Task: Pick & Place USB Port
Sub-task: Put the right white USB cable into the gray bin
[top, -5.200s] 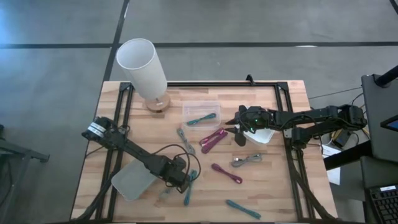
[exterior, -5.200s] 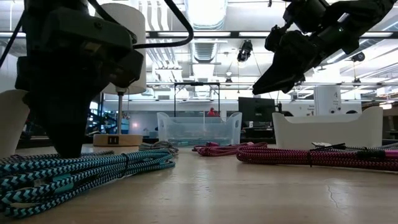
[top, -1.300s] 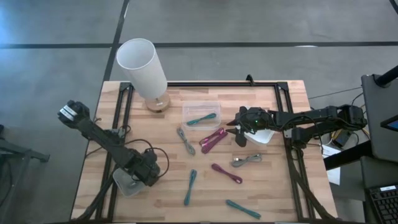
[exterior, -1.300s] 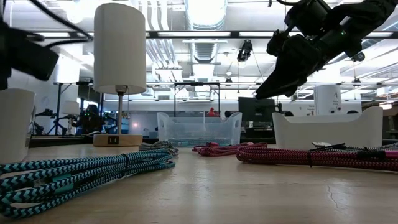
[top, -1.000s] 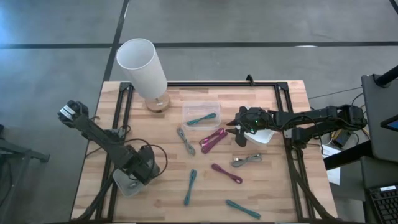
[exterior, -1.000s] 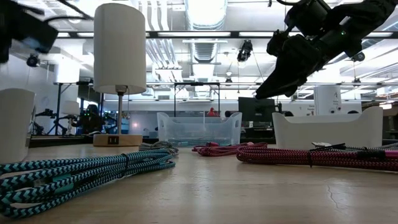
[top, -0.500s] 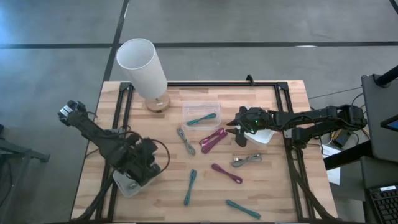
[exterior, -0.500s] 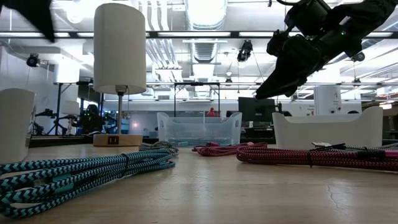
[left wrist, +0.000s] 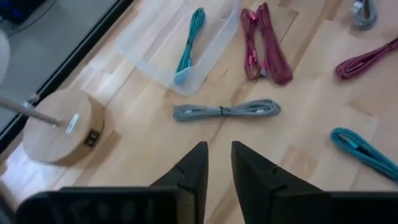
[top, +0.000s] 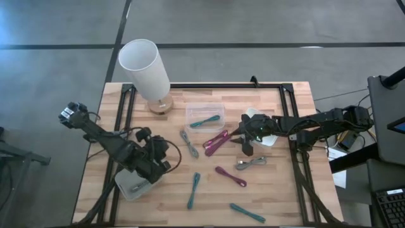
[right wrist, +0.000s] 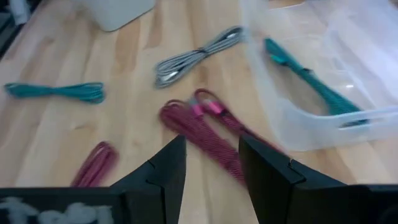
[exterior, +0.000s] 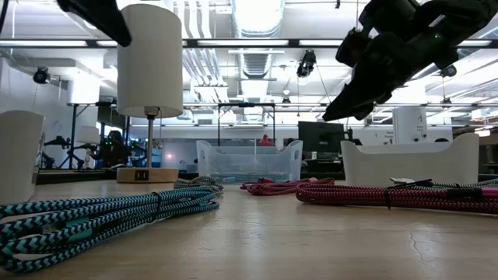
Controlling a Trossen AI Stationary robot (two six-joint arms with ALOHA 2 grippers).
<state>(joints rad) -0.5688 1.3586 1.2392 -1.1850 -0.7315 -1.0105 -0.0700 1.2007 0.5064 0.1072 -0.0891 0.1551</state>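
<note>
Several braided USB cables lie flat on the wooden table: a teal one (top: 205, 119) inside the clear bin (top: 204, 109), a grey one (top: 188, 140), a magenta pair (top: 217, 140), another magenta (top: 231, 176), a second grey (top: 252, 163) and two teal (top: 193, 190) (top: 248, 212). My left gripper (top: 161, 150) (left wrist: 219, 149) hangs above the table near the left white bin (top: 130, 183), empty, its fingers a narrow gap apart. My right gripper (top: 245, 147) (right wrist: 211, 149) is open and empty, above and just right of the magenta pair (right wrist: 202, 127).
A lamp with a white shade (top: 144, 66) stands on a round wooden base (left wrist: 59, 127) at the far left. A second white bin (top: 266, 134) sits under the right arm. Black rails (top: 297, 158) run along the table's sides. Bare wood lies in the near middle.
My left gripper has risen from over the left white bin and swung toward the table's middle and far side, turning to face the grey cable and clear bin. My right gripper has shifted a little toward the near edge. A grey cable has moved into the left white bin.
</note>
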